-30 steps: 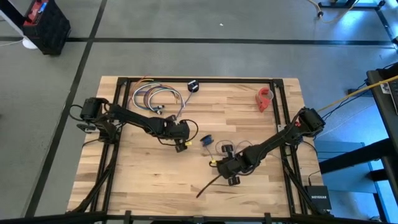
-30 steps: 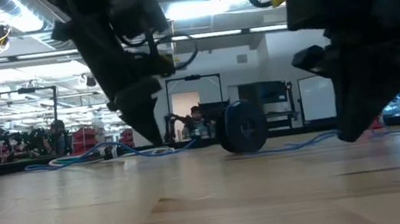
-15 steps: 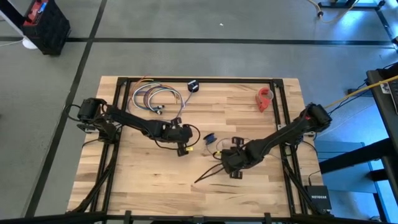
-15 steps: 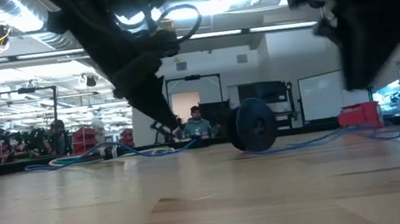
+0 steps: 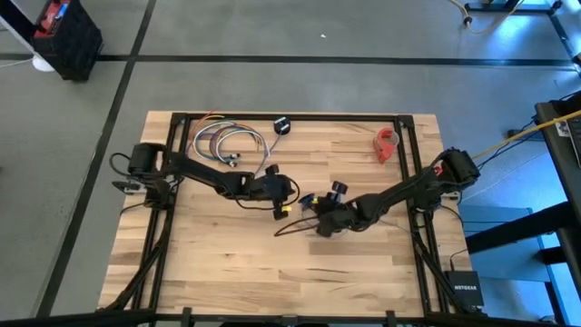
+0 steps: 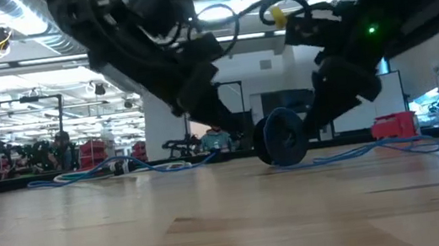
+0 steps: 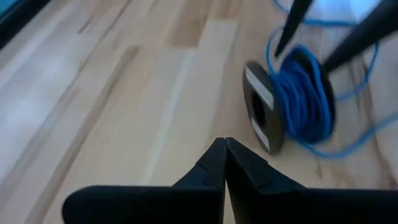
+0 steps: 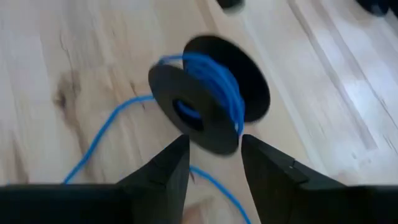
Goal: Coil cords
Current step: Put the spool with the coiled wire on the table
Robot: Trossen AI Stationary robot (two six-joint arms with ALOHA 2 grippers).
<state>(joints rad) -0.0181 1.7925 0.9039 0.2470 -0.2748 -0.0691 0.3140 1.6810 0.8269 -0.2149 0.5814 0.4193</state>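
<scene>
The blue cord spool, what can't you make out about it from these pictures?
- High view: the spool is tiny, crowded between both arms; its winding is unreadable.
- Low view: dark arms overlap the spool from behind.
- Right wrist view: the spool is motion-blurred; loose cord runs off the edge, end unseen.
- Left wrist view: cord turns uncountable.

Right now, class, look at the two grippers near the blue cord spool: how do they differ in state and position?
The left gripper has its jaws shut to a point, while the right gripper has its jaws apart. The left gripper sits a little off from the spool of blue cord, whereas the right gripper is right up against the spool, jaws either side of its rim. Both are dark, empty and point at the spool on the wooden table.
</scene>
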